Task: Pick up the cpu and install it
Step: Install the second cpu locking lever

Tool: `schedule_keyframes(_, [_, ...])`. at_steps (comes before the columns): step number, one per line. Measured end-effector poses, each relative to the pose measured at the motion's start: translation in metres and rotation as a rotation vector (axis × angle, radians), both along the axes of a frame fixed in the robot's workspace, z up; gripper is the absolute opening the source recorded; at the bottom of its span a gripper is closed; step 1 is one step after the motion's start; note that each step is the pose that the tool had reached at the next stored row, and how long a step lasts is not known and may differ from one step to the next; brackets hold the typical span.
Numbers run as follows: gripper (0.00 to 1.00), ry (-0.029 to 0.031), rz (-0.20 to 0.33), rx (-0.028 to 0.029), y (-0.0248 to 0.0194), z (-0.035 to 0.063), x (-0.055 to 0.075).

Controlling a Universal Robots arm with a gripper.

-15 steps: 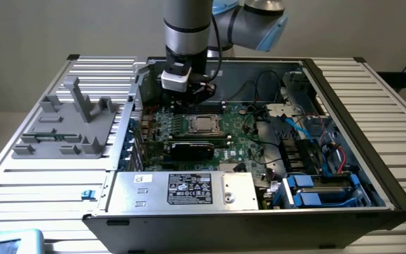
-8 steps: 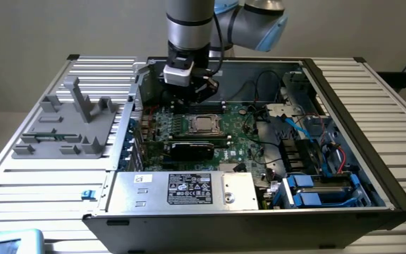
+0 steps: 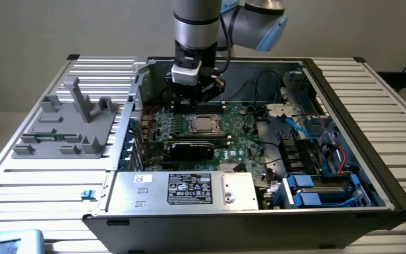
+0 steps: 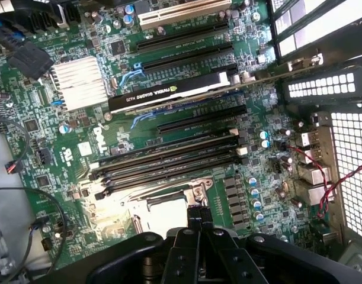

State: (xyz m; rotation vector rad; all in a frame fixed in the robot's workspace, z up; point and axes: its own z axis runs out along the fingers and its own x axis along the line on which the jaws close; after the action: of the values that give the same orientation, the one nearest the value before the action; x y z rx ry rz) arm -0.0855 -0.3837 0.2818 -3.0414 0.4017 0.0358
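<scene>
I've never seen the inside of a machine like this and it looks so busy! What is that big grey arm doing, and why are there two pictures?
The big grey thing is a robot arm. It reaches down into an open computer case that lies on a slatted metal table. One picture comes from a camera standing off to the side. The other comes from a camera on the robot's wrist, looking straight down.

Inside the case is a green board full of tiny parts, long black slots and a black card. The small square silver piece is the cpu, the computer's brain. It sits in its frame on the board, just in front of the arm's tip. The dark shapes at the edge of the wrist picture are the gripper.

The large silver box with a label feeds the computer power.
</scene>
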Motion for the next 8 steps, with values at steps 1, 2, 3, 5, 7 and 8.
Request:
schedule_keyframes(1, [0.11, -0.0001, 0.000, -0.0016, 0.0001, 0.0006, 0.0007])
schedule_keyframes(2, [0.11, -0.0012, 0.000, -0.0029, 0.0002, 0.0011, 0.0012])
schedule_keyframes(3, [0.11, -0.0025, 0.000, -0.0052, 0.0006, 0.0015, 0.0015])
schedule_keyframes(5, [0.11, -0.0034, 0.001, -0.0161, 0.0016, 0.0025, 0.0020])
schedule_keyframes(7, [0.11, -0.0035, 0.001, -0.0247, 0.0028, 0.0025, 0.0021])
schedule_keyframes(8, [0.11, -0.0034, 0.001, -0.0247, 0.0028, 0.0025, 0.0021])
